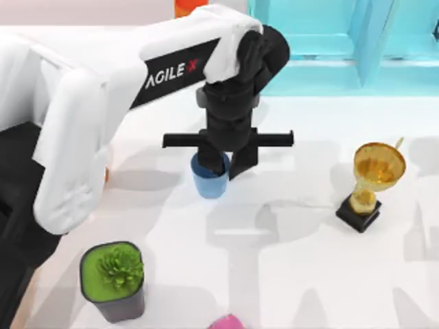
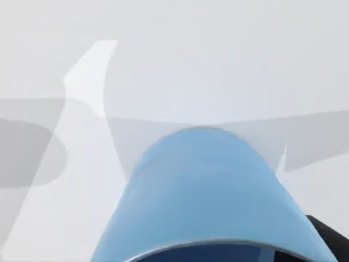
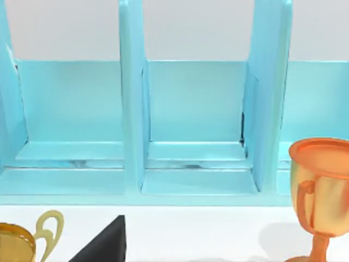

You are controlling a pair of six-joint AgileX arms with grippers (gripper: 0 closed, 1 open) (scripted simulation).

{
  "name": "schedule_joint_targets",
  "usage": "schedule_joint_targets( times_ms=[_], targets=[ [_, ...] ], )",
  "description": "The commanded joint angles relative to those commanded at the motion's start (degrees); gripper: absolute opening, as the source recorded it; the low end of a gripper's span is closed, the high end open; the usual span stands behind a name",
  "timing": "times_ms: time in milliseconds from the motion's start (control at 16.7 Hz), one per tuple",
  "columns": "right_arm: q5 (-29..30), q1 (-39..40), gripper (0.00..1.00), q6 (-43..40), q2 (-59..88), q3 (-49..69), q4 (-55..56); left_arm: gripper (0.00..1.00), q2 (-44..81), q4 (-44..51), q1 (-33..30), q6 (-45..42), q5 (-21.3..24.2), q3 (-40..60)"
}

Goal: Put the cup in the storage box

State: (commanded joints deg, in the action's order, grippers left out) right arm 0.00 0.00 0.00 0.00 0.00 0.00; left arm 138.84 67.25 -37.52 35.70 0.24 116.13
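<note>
The cup is small, plain blue and upright near the table's middle. My left arm reaches over it from the left, and my left gripper hangs straight down onto it. One black finger is inside the cup and the other outside its right side, with the cup's wall between them. In the left wrist view the cup sits very close below the camera, with a dark fingertip beside its rim. I cannot tell whether the cup rests on the table or hangs just above it. The storage box is out of view.
A cyan shelf frame runs along the back right. A gold trophy on a black base stands at the right. A potted plant stands at the front left, with a pink object at the front edge. An orange goblet stands before the shelf.
</note>
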Motion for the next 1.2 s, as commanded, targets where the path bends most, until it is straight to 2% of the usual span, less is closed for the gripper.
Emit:
schedule_joint_targets(
  times_ms=[240, 600, 900, 1200],
  targets=[
    [0.0, 0.0, 1.00, 0.0, 0.0, 0.0, 0.0, 0.00, -2.7, -1.3, 5.9, -5.5, -1.7, -1.1],
    [0.0, 0.0, 1.00, 0.0, 0.0, 0.0, 0.0, 0.00, -18.1, -2.9, 26.0, -23.3, -3.1, -6.5],
    [0.0, 0.0, 1.00, 0.0, 0.0, 0.0, 0.0, 0.00, -31.9, 4.5, 40.6, -38.1, -2.1, -17.5],
    [0.0, 0.0, 1.00, 0.0, 0.0, 0.0, 0.0, 0.00, -37.8, 12.3, 47.2, -46.5, -1.0, -24.9]
  ],
)
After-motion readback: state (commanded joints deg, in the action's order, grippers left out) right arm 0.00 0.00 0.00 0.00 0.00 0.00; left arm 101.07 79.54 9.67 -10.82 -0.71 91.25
